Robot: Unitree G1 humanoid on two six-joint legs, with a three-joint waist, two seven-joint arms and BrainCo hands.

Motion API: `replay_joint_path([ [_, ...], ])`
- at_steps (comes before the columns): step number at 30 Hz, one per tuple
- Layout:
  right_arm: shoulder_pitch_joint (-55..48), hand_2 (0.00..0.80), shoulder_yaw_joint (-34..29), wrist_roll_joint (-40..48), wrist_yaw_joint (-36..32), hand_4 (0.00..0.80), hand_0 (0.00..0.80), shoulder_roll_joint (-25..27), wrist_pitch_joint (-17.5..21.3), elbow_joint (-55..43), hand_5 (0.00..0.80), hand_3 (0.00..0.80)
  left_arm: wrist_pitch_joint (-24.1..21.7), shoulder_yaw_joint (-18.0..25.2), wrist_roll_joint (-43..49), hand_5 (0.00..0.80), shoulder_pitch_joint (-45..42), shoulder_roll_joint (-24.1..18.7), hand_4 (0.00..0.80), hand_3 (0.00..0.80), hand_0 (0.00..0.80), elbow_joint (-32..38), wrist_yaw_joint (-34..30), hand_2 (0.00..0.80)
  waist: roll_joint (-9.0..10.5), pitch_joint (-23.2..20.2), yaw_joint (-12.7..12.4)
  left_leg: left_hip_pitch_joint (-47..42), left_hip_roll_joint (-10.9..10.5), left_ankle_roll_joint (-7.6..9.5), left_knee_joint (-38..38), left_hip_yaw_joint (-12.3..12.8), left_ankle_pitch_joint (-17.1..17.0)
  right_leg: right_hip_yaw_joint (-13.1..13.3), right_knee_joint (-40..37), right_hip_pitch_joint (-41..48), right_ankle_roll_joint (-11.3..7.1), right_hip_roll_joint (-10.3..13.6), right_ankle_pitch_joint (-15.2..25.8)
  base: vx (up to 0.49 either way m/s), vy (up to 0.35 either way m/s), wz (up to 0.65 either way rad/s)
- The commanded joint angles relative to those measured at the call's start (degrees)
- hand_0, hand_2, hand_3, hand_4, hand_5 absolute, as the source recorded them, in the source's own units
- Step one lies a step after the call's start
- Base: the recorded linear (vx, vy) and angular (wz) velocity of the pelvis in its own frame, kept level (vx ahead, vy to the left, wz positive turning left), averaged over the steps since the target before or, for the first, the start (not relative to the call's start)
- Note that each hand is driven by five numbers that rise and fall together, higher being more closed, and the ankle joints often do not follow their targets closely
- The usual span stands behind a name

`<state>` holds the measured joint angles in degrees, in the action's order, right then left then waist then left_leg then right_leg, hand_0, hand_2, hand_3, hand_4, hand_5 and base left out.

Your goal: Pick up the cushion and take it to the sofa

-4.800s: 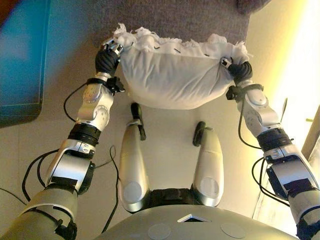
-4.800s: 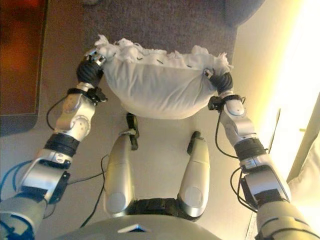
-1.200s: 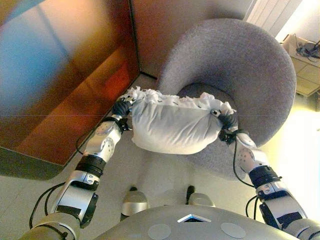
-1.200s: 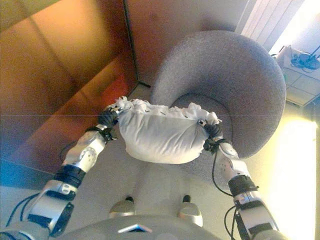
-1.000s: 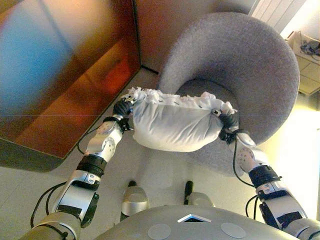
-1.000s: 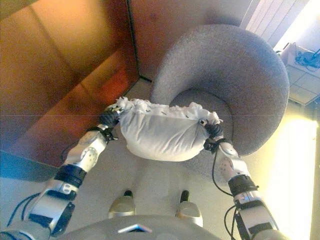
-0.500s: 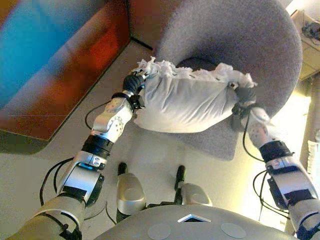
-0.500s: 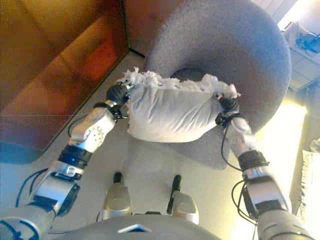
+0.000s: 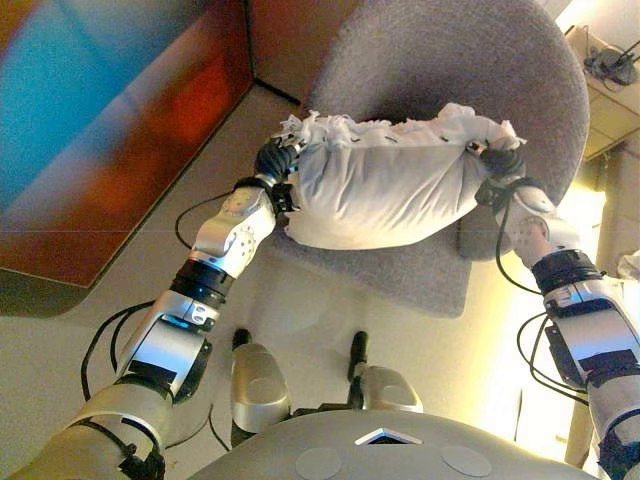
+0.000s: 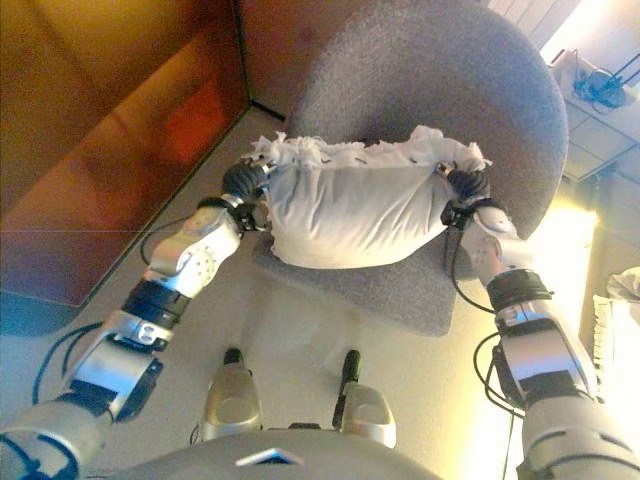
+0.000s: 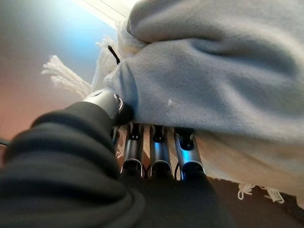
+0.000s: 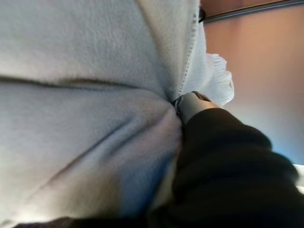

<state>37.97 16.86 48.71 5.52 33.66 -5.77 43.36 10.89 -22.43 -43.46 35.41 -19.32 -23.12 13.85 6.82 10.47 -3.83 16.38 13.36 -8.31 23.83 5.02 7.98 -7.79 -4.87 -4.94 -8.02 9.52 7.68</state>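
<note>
A white fringed cushion (image 9: 385, 185) hangs between my two hands, in the air over the seat of a round grey sofa chair (image 9: 470, 60). My left hand (image 9: 275, 160) is shut on the cushion's left end, with the thumb (image 11: 107, 102) pinching the cloth (image 11: 213, 71). My right hand (image 9: 500, 165) is shut on its right end; its wrist view shows the cloth (image 12: 85, 95) bunched at the thumb (image 12: 190, 104). The cushion also shows in the right eye view (image 10: 355, 215).
A reddish-brown wooden cabinet (image 9: 100, 130) stands to the left, its corner close to the chair. Pale floor (image 9: 300, 310) lies in front of the chair. Bright light falls along the right side, by a low shelf (image 9: 615, 75) at the far right.
The cushion has moved up and forward over the chair seat with both hands still gripping it. Earlier it hung over bare floor, in front of the chair.
</note>
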Motion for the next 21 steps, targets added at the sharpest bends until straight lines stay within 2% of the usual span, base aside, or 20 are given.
replay_joint_path([
  [1, 12.9, 0.8, -0.6, 3.5, -2.9, 0.8, 0.8, -3.1, 4.4, -0.3, 0.8, 0.8, -5.0, -3.2, -0.7, 0.8, 9.2, 2.6, 0.8, 0.8, 0.8, -2.9, -2.9, 0.8, -0.63, -0.6, -0.7, 13.4, 1.2, -3.56, 2.3, -5.7, -9.4, -0.3, 6.7, 10.5, -5.24, 5.6, -10.8, -0.044, 0.077, -0.24],
  [8, 19.9, 0.8, -0.3, 3.3, -4.5, 0.8, 0.8, -3.5, 8.7, 9.2, 0.8, 0.8, -10.0, -2.2, -1.8, 0.8, 14.1, 0.8, 0.8, 0.8, 0.8, -5.7, -4.0, 0.8, -1.45, 4.5, -1.7, 23.8, 0.5, -4.38, 5.9, -6.5, -10.6, -1.4, 5.5, 6.9, -6.42, 7.0, -9.5, -0.154, 0.023, 0.09],
  [14, 24.8, 0.8, -1.0, 6.0, -4.4, 0.8, 0.8, -2.1, 8.9, 14.8, 0.8, 0.8, -10.2, -2.1, -2.0, 0.8, 18.4, -1.1, 0.8, 0.8, 0.8, -7.5, -6.0, 0.8, -1.56, 6.6, -1.6, 28.0, -0.2, -4.28, 7.1, -5.1, -10.8, -1.5, 4.3, 3.9, -6.68, 8.2, -7.0, -0.079, 0.037, -0.12],
  [17, 25.5, 0.8, -1.5, 6.5, -3.2, 0.8, 0.8, -1.4, 9.3, 14.7, 0.8, 0.8, -10.3, -2.6, -1.9, 0.8, 19.5, -1.6, 0.8, 0.8, 0.8, -7.1, -6.3, 0.8, -1.33, 7.0, -1.3, 28.6, -0.5, -3.97, 7.4, -4.5, -10.5, -1.3, 4.0, 2.7, -6.64, 8.5, -5.7, -0.037, 0.023, -0.42],
  [21, 26.5, 0.8, -1.9, 6.6, -2.4, 0.8, 0.8, -0.6, 9.8, 14.1, 0.8, 0.8, -10.1, -2.7, -2.4, 0.8, 20.7, -1.9, 0.8, 0.8, 0.8, -6.5, -6.1, 0.8, -0.97, 7.1, -1.1, 28.7, -0.5, -3.62, 7.4, -3.7, -10.1, -1.3, 4.3, 1.2, -6.6, 8.9, -4.5, -0.031, 0.02, 0.05],
])
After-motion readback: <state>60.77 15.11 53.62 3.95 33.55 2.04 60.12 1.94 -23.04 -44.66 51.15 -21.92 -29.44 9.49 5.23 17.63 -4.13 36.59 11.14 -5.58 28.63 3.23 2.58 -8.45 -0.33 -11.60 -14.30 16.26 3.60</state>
